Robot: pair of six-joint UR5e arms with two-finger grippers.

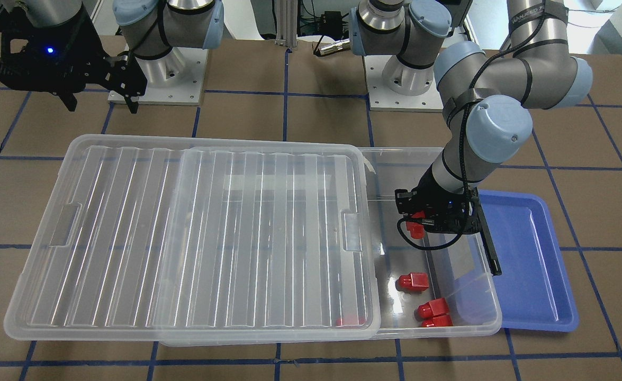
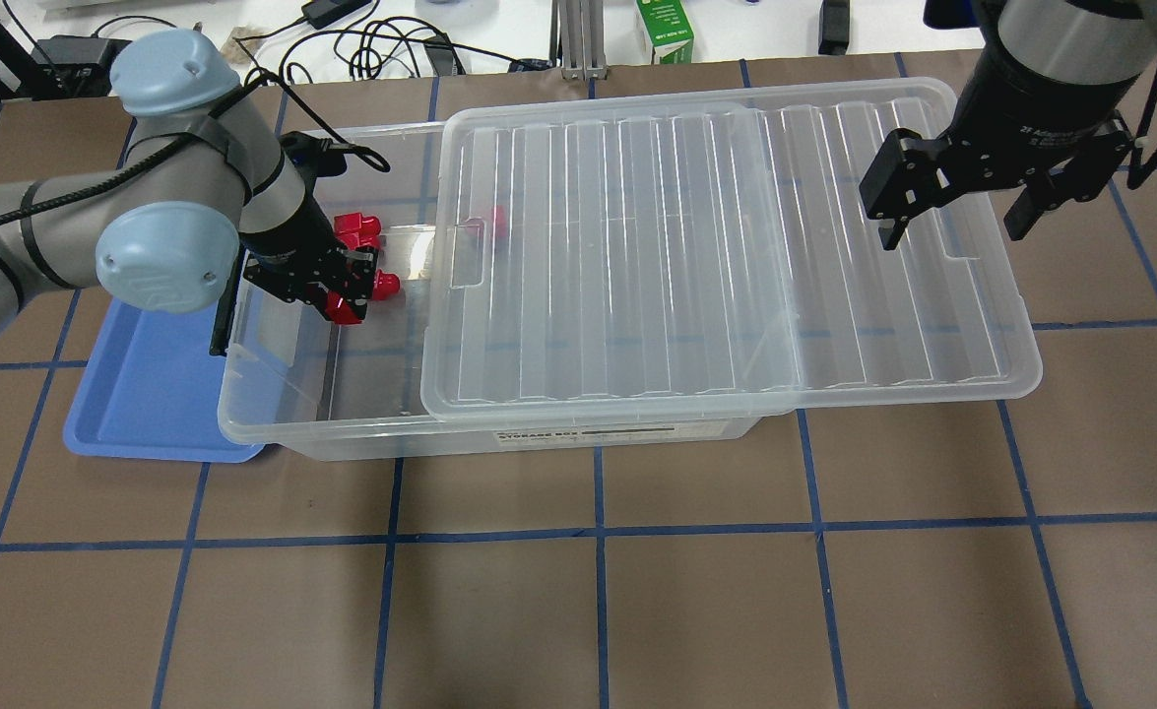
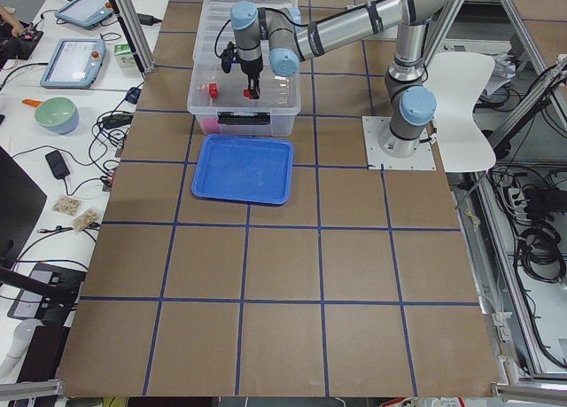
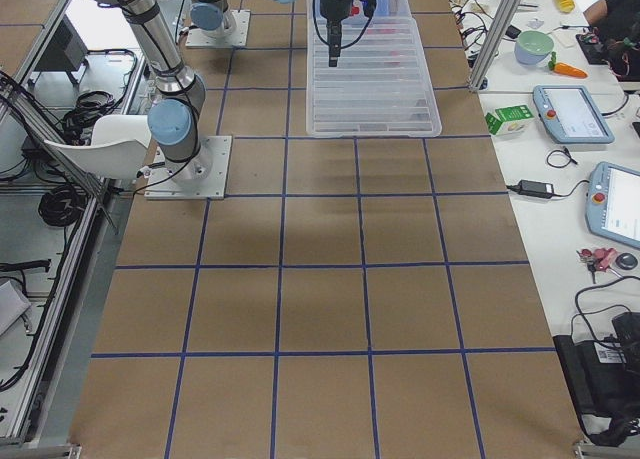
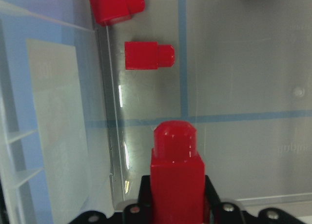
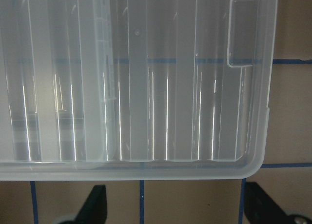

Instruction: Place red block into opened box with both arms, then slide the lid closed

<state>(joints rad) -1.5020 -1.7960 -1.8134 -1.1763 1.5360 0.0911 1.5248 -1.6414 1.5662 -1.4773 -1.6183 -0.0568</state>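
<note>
Brown tabletop [image 2: 578, 611] with a blue tape grid carries the box [image 2: 322, 438]. On its rim rests the lid [image 2: 696, 246], offset toward the robot's right so that it overhangs that short end and leaves the left end uncovered. Over the uncovered end, the left gripper [image 2: 342, 300] is clamped on the red block [image 5: 176, 175], stub pointing away from the wrist. Three loose red blocks [image 1: 413, 282] lie on the floor there. The right gripper [image 2: 952, 236], fingers spread wide and empty, hangs above the lid's overhanging end. A blue tray [image 2: 145, 414] lies just beside the box's left end.
</note>
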